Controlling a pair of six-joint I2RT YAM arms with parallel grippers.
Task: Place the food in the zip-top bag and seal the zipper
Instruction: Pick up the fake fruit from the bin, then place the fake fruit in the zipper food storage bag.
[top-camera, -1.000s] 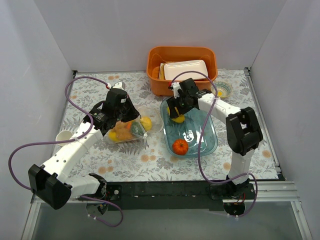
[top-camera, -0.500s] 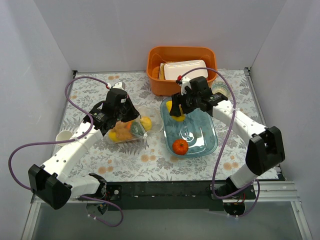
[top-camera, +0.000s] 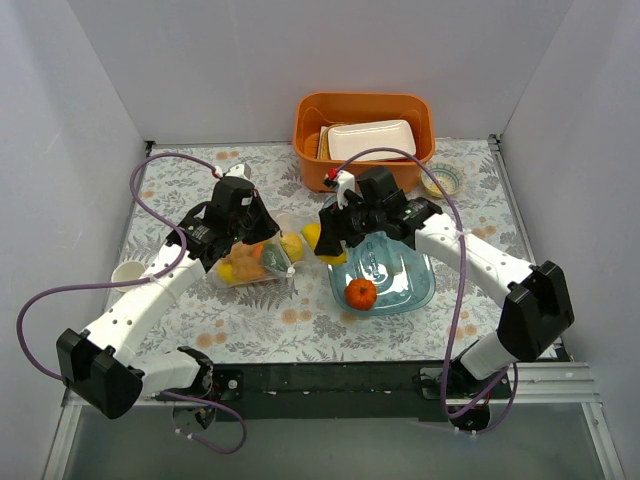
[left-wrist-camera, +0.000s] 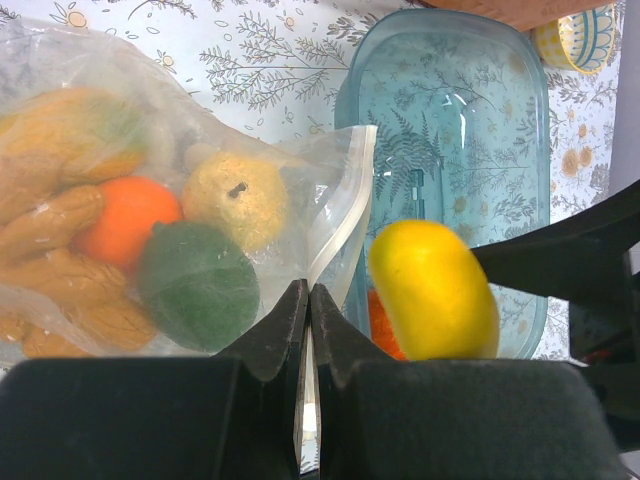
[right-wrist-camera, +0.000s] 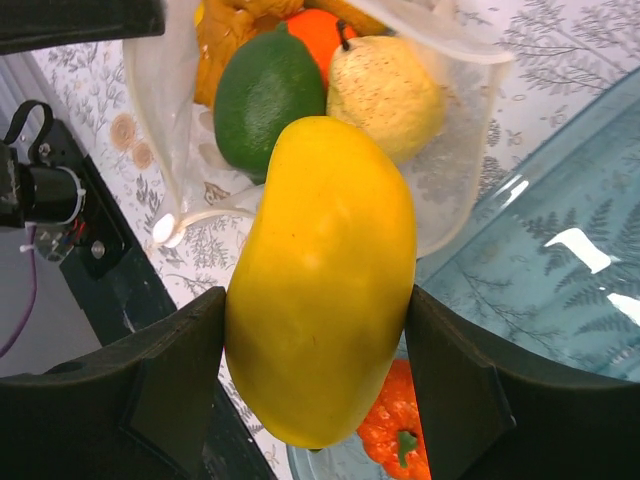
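Tightly closed left jaws pinch zip-top bag edge; right jaws, spread wide, clamp yellow fruit beside bag.

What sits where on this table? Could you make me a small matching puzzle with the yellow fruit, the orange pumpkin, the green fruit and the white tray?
Things:
1. yellow fruit
2. orange pumpkin
3. green fruit
4. white tray

Places:
A. lying in the blue dish
B. in the orange bin
C. held by the right gripper
D. inside the zip-top bag

Pairs: 1-C, 2-A, 3-D, 4-B.
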